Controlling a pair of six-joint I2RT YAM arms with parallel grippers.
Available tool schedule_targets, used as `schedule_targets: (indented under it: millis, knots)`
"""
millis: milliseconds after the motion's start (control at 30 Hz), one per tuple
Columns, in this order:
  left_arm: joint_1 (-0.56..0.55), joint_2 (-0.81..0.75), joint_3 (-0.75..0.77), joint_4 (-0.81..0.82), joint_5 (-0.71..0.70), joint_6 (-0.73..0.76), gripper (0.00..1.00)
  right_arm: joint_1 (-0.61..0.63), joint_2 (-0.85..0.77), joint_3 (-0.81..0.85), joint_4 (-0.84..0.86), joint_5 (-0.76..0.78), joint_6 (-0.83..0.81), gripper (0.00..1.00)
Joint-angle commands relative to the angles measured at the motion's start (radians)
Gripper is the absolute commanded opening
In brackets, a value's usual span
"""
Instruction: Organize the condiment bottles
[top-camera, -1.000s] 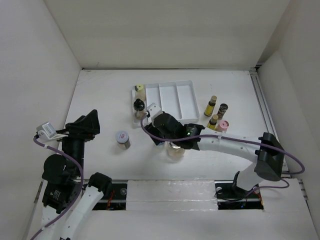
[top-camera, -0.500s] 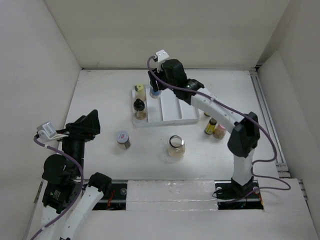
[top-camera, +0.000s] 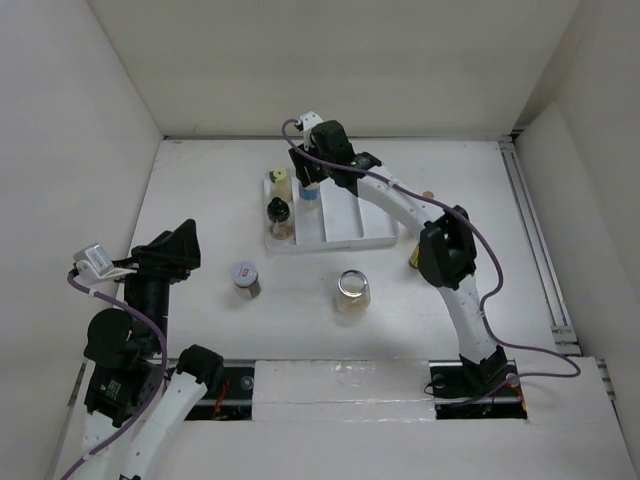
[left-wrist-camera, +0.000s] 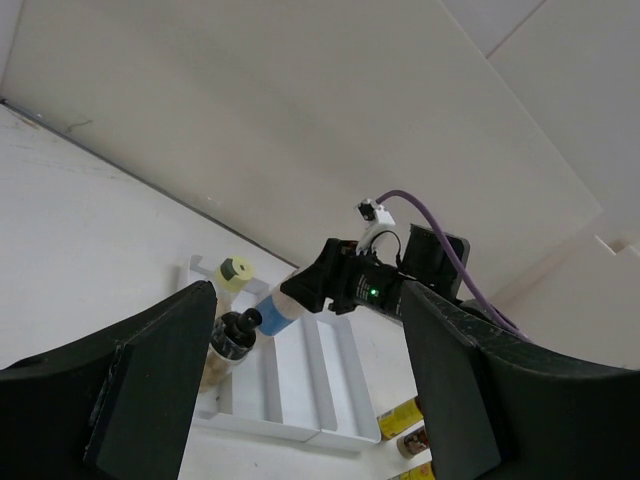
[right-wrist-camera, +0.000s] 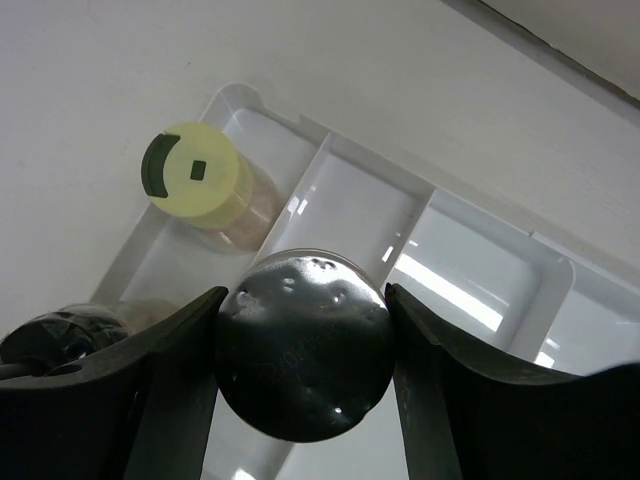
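Observation:
My right gripper (top-camera: 318, 165) is shut on a blue-filled bottle (top-camera: 310, 189) and holds it above the far end of the white divided tray (top-camera: 370, 200), over its second compartment from the left. In the right wrist view the bottle's dark cap (right-wrist-camera: 303, 343) fills the space between the fingers. A yellow-capped jar (top-camera: 281, 179) and a black-capped jar (top-camera: 279, 212) stand in the leftmost compartment. A silver-capped jar (top-camera: 245, 277) and a wide tan jar (top-camera: 351, 289) stand on the table in front of the tray. My left gripper (left-wrist-camera: 310, 400) is open and empty, raised at the near left.
A few small bottles (top-camera: 414, 260) stand right of the tray, mostly hidden behind my right arm; the left wrist view shows them (left-wrist-camera: 400, 422). White walls enclose the table on three sides. The tray's two right compartments hold nothing.
My right arm swung from beside the wide tan jar to the tray's far left end, carrying the blue bottle. The left arm has not moved.

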Motion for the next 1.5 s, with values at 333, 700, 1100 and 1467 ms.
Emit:
schedule_targets:
  millis: [333,700,1100,1467]
  knots:
    - [0.003,0.017,-0.005,0.048,0.007,0.011,0.71,-0.002,0.066,0.11,0.25,0.11,-0.001,0.41]
    - [0.003,0.026,-0.005,0.048,0.007,0.011,0.71,-0.011,0.146,0.191,0.23,0.11,0.008,0.66]
    - [0.003,0.026,-0.005,0.048,0.007,0.011,0.71,0.07,-0.373,-0.24,0.36,0.062,0.006,0.94]
    - [0.003,0.017,-0.005,0.048,0.007,0.011,0.72,0.417,-0.578,-0.737,0.506,-0.101,-0.017,0.89]
